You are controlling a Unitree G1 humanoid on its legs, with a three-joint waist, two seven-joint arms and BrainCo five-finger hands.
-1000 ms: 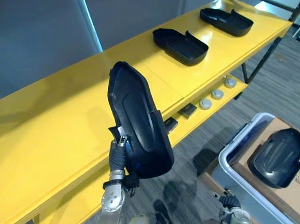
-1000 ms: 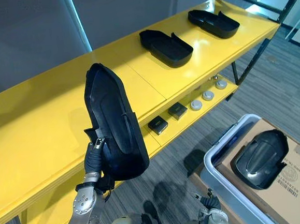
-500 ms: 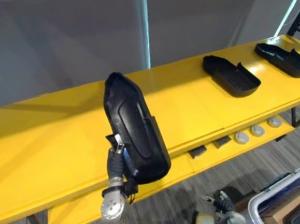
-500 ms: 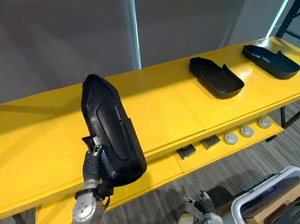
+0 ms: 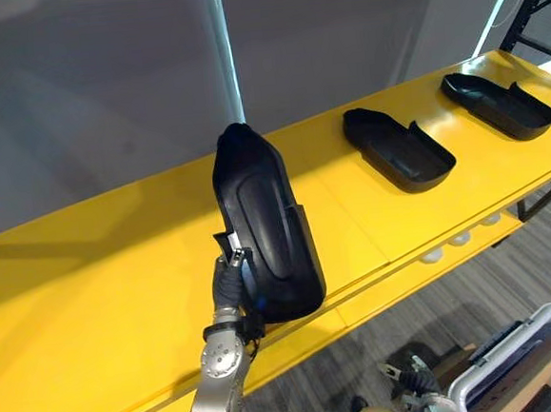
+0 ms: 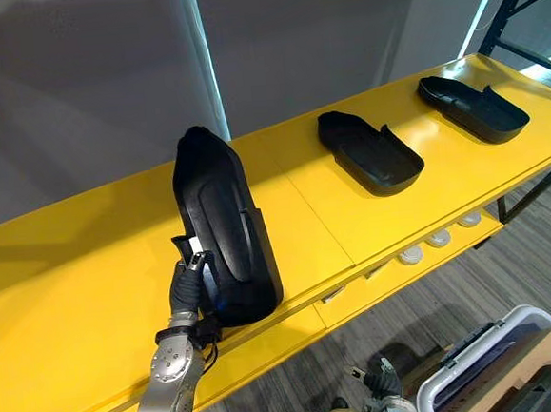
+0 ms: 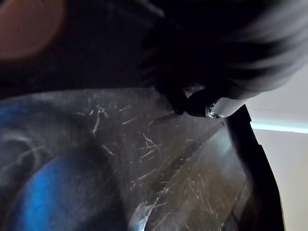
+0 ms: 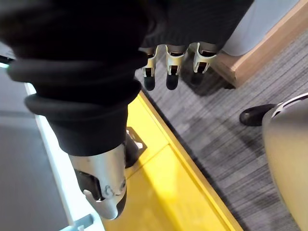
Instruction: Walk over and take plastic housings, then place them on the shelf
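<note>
**Item:** black plastic housing, in hand.
**Location:** over the front edge of the yellow shelf, long axis near upright, narrow end up. Whether its lower end touches the shelf cannot be told.

**Neighbours, placed from the held housing:**
- Middle housing: to the right, well apart, lying hollow side up on the same shelf.
- Far housing: further right, beyond the middle housing, also hollow side up.

**Hazards (judged):**
- Pivot or slip. The hold sits on the left side edge only, a little below the middle, with most of the smooth shell standing above it, so a jolt could swing it out of the grasp.
- Snag on the shelf lip. If the held housing comes down too near the front edge, its lower end may catch there and it could drop to the floor.
- Topple on release. Let go while this upright, it would likely fall flat and could slide off the front.
- Collision with the middle housing. This seems unlikely given the free shelf between them.

**Pose:**
- Left robot hand: at the left side of the held housing, toward its lower half, on a steeply raised forearm. It is clamped on the left side rim. One fingertip presses the scratched surface in the left wrist view.
- Right robot hand: low, below and to the right of the held housing, above the carpet. Its fingers hang loose and it carries nothing.
</note>
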